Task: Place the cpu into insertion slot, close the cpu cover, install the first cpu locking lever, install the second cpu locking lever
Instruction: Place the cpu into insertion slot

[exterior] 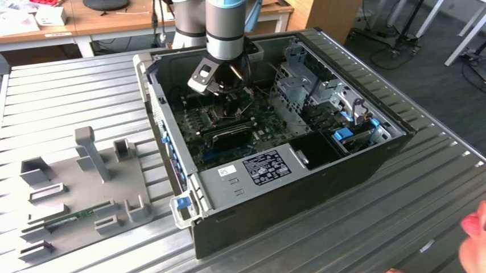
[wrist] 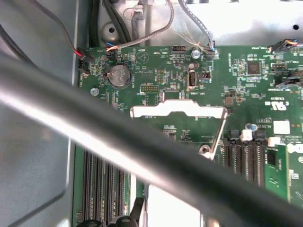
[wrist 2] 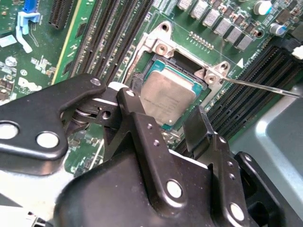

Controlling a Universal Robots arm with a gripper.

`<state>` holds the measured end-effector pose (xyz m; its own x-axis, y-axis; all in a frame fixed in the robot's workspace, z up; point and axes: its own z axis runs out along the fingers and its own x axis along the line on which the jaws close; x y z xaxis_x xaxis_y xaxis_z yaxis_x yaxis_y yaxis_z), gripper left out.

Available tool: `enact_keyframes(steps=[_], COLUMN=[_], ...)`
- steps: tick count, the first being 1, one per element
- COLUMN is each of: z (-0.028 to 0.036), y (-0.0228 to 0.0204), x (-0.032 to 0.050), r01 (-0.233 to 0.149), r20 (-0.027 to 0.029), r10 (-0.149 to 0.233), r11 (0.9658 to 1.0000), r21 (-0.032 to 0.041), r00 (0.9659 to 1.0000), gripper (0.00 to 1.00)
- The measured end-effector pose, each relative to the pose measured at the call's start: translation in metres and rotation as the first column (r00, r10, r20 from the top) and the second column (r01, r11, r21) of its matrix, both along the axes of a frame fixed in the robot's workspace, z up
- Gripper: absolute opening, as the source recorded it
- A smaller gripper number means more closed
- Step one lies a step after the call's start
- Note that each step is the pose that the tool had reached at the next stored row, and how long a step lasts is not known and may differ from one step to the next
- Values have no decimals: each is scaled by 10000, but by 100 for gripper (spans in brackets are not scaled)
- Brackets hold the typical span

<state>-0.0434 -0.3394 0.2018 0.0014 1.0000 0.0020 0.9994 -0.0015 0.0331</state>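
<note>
Right between fingers [wrist 2: 137,124]: nothing

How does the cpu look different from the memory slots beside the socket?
The cpu is square with a dull grey metal top; the memory slots are long, narrow and black. The cpu is one piece lying within the silver-rimmed insertion slot; the memory slots run in parallel rows alongside it. Both lie on the green motherboard.

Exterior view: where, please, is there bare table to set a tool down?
Bare ribbed table lies between the grey fixture plate and the desks, and alongside the computer case on the exterior view's right. Inside the case, around the gripper, it is crowded.
</note>
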Motion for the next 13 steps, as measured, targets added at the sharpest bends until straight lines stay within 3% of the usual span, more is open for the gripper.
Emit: enact_keyframes(steps=[6, 13], z=[68, 69], y=[0, 0], x=[0, 0], r01=[0, 0], r20=[-1, -1], r10=[0, 0], r11=[10000, 10000], r21=[-6, -15], r00=[10000, 10000], gripper=[62, 62])
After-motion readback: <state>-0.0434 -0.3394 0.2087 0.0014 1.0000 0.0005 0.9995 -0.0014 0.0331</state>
